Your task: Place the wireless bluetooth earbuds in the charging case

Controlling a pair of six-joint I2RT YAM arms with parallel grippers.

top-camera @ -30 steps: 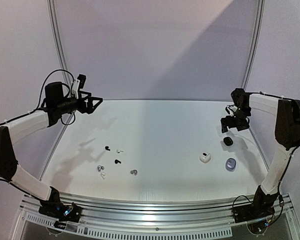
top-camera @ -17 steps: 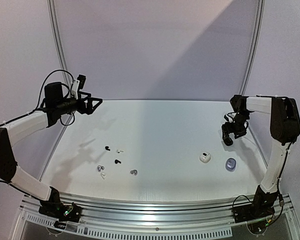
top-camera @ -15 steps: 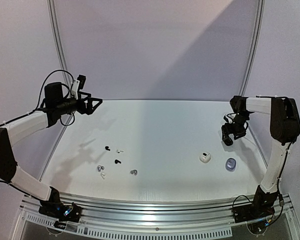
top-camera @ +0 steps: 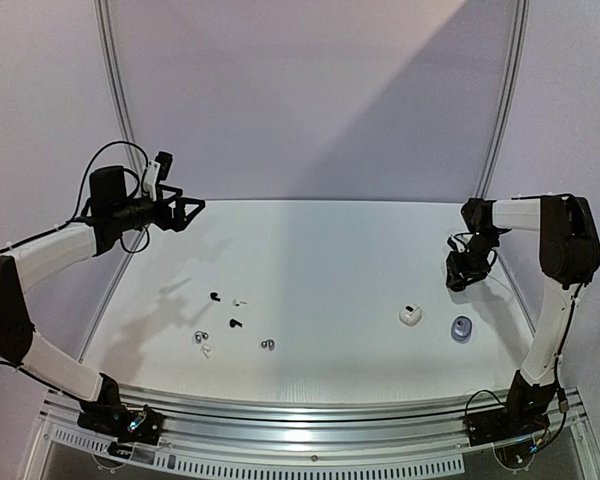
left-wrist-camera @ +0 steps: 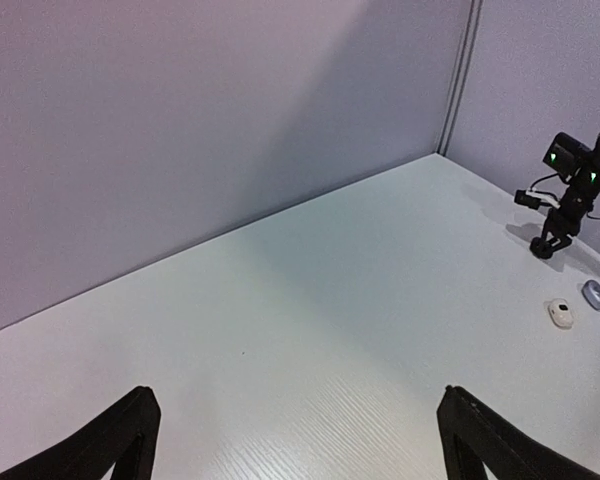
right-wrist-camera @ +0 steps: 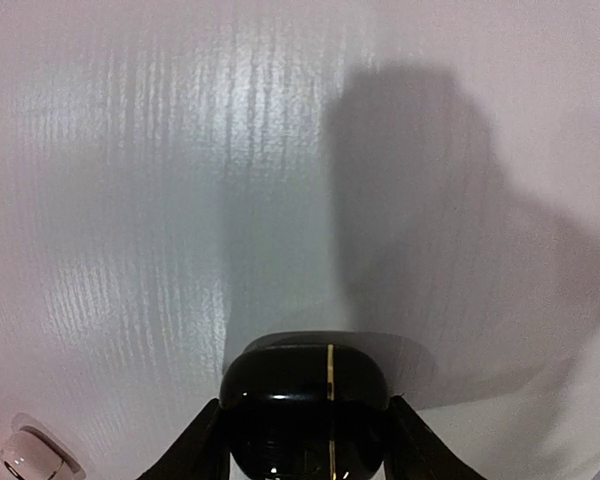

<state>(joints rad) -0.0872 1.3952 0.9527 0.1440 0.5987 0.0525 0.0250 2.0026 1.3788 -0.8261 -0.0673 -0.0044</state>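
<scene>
Several tiny earbuds lie scattered at the left front of the table: a black earbud (top-camera: 214,296), a white earbud (top-camera: 239,301), another black one (top-camera: 233,323), a silvery one (top-camera: 201,336) and a grey one (top-camera: 268,344). At the right edge, my right gripper (top-camera: 458,278) points down with its fingers pressed on both sides of a glossy black charging case (right-wrist-camera: 305,395) that rests on the table. My left gripper (top-camera: 192,210) hangs high at the back left, its fingers (left-wrist-camera: 130,440) spread wide with nothing between them.
A white case (top-camera: 410,315) and a blue-grey case (top-camera: 461,328) sit at the right front, close to the right arm. The left wrist view also shows the white case (left-wrist-camera: 559,313) and the blue-grey case (left-wrist-camera: 594,293). A curved rail (top-camera: 300,400) borders the table's near edge.
My right gripper has come down onto the black case at the right edge and narrowed its fingers around it. The left arm has stayed still.
</scene>
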